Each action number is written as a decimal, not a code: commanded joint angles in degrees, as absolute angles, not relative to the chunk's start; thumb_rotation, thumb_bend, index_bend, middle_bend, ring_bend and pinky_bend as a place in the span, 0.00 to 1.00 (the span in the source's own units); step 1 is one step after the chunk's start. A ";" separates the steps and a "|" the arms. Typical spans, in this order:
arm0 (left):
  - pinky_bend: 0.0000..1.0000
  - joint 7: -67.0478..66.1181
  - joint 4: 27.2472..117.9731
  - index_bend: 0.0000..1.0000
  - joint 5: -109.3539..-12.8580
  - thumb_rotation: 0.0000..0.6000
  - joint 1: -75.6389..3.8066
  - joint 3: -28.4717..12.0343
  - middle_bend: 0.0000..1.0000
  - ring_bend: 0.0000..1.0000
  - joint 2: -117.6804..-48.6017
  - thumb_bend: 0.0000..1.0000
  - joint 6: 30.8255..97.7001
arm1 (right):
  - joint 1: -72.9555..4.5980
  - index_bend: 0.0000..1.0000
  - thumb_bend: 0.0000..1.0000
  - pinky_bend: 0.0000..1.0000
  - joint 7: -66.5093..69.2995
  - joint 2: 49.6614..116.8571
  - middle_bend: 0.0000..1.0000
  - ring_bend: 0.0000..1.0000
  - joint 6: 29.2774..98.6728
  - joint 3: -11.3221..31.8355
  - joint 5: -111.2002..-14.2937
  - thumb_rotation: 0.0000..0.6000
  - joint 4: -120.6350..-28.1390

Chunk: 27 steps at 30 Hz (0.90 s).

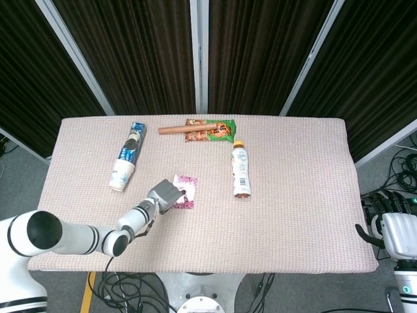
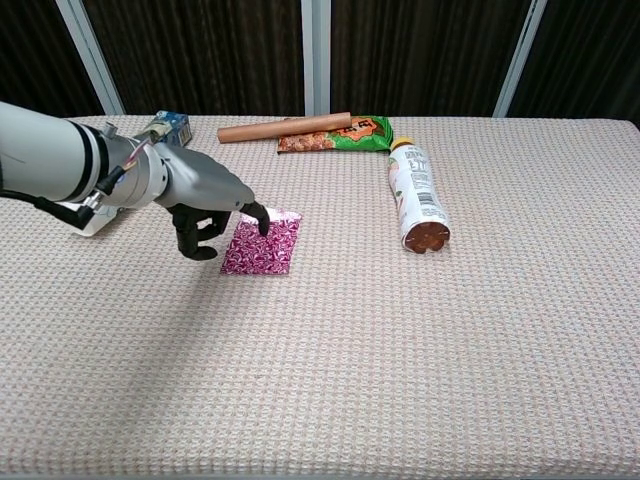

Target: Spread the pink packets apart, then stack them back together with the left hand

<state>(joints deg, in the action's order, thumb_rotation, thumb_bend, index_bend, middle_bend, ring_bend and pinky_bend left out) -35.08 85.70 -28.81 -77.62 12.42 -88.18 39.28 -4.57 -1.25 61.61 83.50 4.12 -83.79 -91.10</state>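
Observation:
Two pink packets lie left of the table's middle. The upper pink packet sits shifted toward the front edge, still overlapping the lower packet, whose far edge shows behind it. My left hand is just left of them, with one fingertip stretched out onto the far left corner of the upper packet and the other fingers curled in, holding nothing. My right hand hangs off the table's right front corner, empty.
A plastic bottle lies on its side right of the packets. A green snack bag and a brown tube lie at the back. Stacked paper cups and a blue pack lie to the left.

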 commanded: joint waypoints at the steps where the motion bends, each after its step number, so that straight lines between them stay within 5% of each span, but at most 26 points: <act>1: 1.00 -35.83 83.64 0.22 -28.38 1.00 -77.06 12.46 0.88 0.86 -89.65 0.48 39.46 | -4.47 0.26 0.17 0.10 -1.19 61.58 0.21 0.11 83.56 4.12 -83.69 0.85 -91.06; 27: 1.00 -38.48 90.47 0.22 -25.80 1.00 -78.34 13.53 0.88 0.86 -88.55 0.48 39.47 | -4.63 0.26 0.17 0.10 -0.78 61.81 0.21 0.11 82.94 4.24 -83.39 0.85 -90.55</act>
<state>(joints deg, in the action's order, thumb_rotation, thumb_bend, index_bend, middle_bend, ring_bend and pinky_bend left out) -38.20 89.93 -25.91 -78.17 13.39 -88.86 38.97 -4.63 -0.77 61.81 82.94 4.23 -83.39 -90.54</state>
